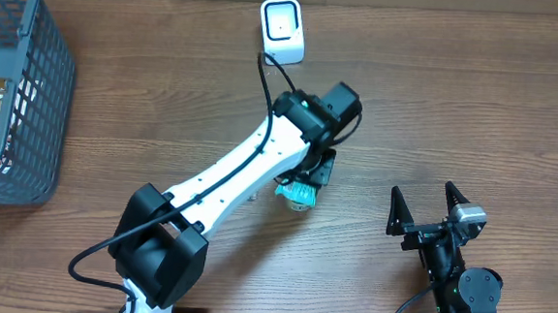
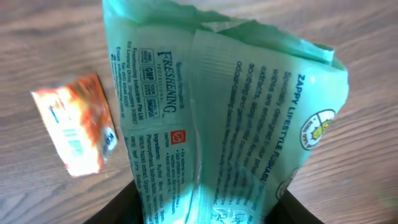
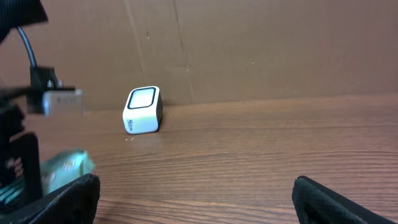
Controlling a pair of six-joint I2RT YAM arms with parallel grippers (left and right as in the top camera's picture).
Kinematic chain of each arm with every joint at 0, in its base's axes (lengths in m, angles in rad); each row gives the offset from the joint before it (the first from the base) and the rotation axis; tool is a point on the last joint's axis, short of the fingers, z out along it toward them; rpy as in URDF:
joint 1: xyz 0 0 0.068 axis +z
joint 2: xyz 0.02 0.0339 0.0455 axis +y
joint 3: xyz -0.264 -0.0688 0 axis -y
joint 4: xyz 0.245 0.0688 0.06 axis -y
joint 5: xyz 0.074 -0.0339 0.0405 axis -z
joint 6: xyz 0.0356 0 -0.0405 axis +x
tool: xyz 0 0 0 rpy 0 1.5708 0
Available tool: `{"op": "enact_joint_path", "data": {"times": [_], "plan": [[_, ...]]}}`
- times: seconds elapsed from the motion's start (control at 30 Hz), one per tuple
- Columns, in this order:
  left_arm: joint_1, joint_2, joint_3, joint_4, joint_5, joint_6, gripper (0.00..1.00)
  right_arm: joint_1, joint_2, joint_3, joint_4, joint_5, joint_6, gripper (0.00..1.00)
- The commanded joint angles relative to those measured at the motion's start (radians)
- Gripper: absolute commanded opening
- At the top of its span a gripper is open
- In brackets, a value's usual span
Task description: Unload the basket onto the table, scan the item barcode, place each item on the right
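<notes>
The green packet (image 2: 236, 124) is a soft, glossy plastic pouch in pale mint. It is creased lengthwise, so its printed face bends into a ridge, and its top edge is crimped and wavy. From overhead only a small green corner shows, low over the wooden surface (image 1: 476, 110) near the middle, tucked under the tip of the left hand (image 1: 309, 178).

The printing is dark green. One panel carries the word "FRESHENING" in capitals, with a row of small round-cornered badges beside it and blocks of fine text too small to read. A small red prohibition sign sits among that fine print. The other panel reads "ZAPPY LIFESTYLE" along its edge, near a round white and yellow-green emblem.

The left arm reaches diagonally from the near edge towards the centre, with its wrist bent down. Its dark fingers (image 2: 115, 211) press in on both sides of the pouch's lower end, so the left hand has hold of the green packet. An orange sachet (image 2: 78, 124) lies flat on the wood just beside the pouch, its print too blurred to read.

The white scanner (image 1: 282, 29) stands upright at the far edge, well apart from the pouch. The right hand (image 1: 429, 206) sits near the front right with its fingers spread wide and nothing between them. A grey basket (image 1: 40, 93) holding a few items stands at the far left.
</notes>
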Motion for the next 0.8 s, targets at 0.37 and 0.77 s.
{"op": "enact_joint_path", "data": {"times": [0.37, 0.77], "plan": [[0.088, -0.019, 0.04, 0.056, -0.224, -0.006, 0.41, -0.004, -0.012, -0.011, 0.003, -0.001, 0.003, 1.0], [0.104, -0.015, 0.013, -0.074, -0.203, -0.019, 0.4, -0.004, -0.012, -0.011, 0.002, -0.001, 0.003, 1.0]]}}
